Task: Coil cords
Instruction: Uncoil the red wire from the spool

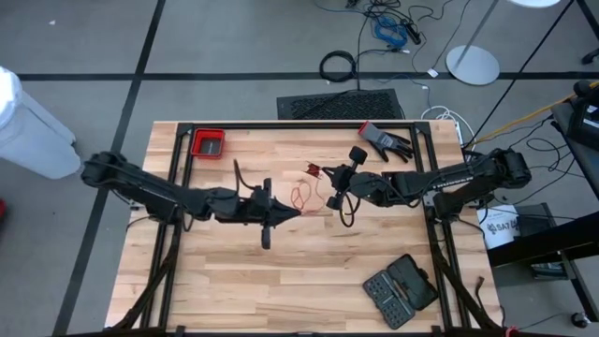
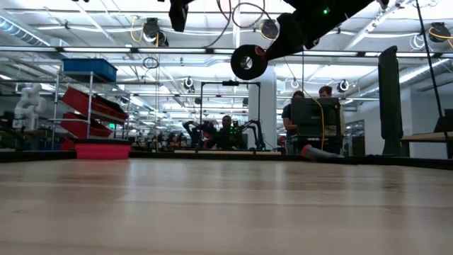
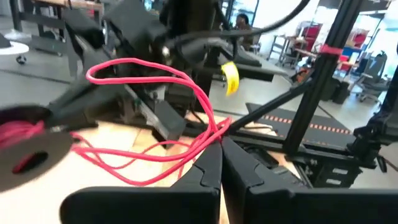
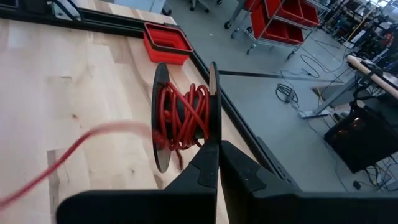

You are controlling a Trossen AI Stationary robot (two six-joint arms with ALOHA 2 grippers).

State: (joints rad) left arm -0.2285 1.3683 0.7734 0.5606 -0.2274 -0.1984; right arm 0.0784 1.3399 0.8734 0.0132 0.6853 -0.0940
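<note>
Overhead, both arms meet above mid-table. Left gripper [image 1: 298,212] pinched closed on the red cord [image 1: 301,194], which loops loose between the two arms above the table [image 1: 234,271]. Right gripper [image 1: 334,200] clamped tight on the black spool [image 4: 183,118], with red cord wound around its core; the spool hangs in the air in the low view. Off the table's right side sits a flat-sided white object [image 1: 501,227] with dark lettering, too small to read. Red bin [image 1: 207,143] sits at the far-left corner, black bit case [image 1: 401,289] near right.
</note>
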